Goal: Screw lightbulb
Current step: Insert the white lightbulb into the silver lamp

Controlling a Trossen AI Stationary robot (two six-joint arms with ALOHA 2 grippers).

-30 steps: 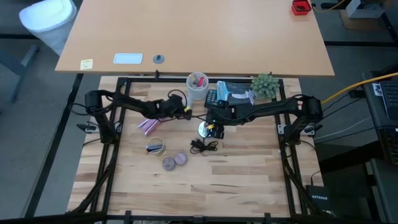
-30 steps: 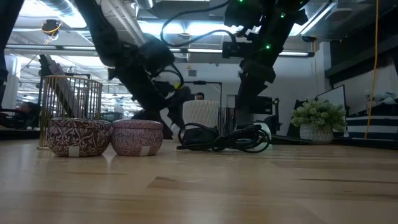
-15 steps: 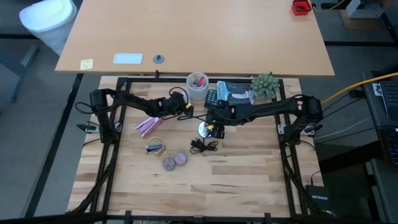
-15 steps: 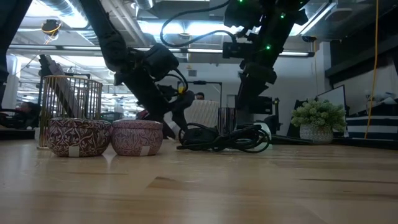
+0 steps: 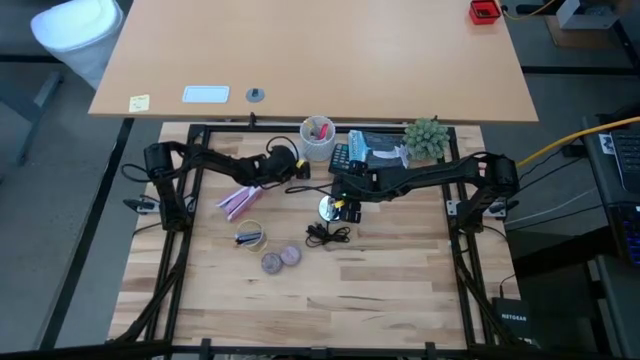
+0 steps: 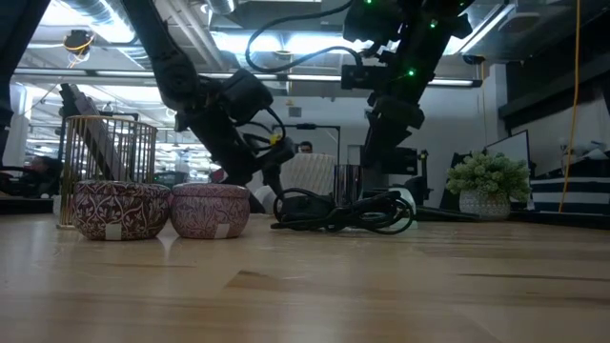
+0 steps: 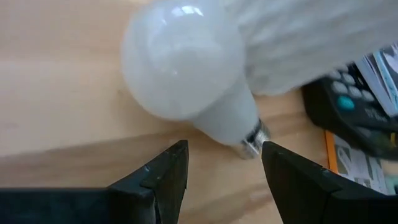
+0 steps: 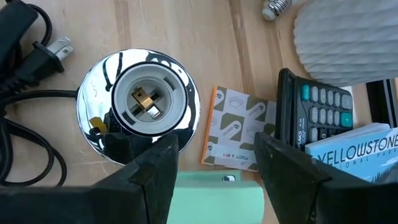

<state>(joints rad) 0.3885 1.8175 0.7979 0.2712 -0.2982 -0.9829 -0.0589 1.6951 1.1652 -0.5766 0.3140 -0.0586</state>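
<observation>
Inspecting the lightbulb point(image 7: 186, 68) through my left wrist view: it lies on its side on the wooden table point(image 5: 400, 270), white globe toward one side, silvery screw base point(image 7: 254, 138) pointing toward the lamp socket's side. It rests just beside the white patterned cup point(image 5: 318, 140), which rises blurred behind it.

My left gripper point(image 7: 224, 171) hangs just short of the bulb with its fingers spread, the neck of the bulb lined up with the gap; nothing is held. My right gripper point(image 8: 214, 165) is likewise spread and empty, poised over the lamp socket point(image 8: 146, 102), whose chrome reflector faces up with the brass contact visible. The black power cord point(image 8: 28, 93) lies coiled next to it.

Handling assessment, my judgement only: the bulb looks light, hard and smooth, so it should slip or roll readily if nudged from one side. The globe is thin-walled and fragile; a hard squeeze is a risk. I would take hold across the globe's widest part or just below it on the tapering neck, leaving the metal thread fully clear for the socket. A grip on the thread itself would block screwing. Closure should be gentle and centred, since an off-centre pinch would likely squirt the bulb toward the cup.
</observation>
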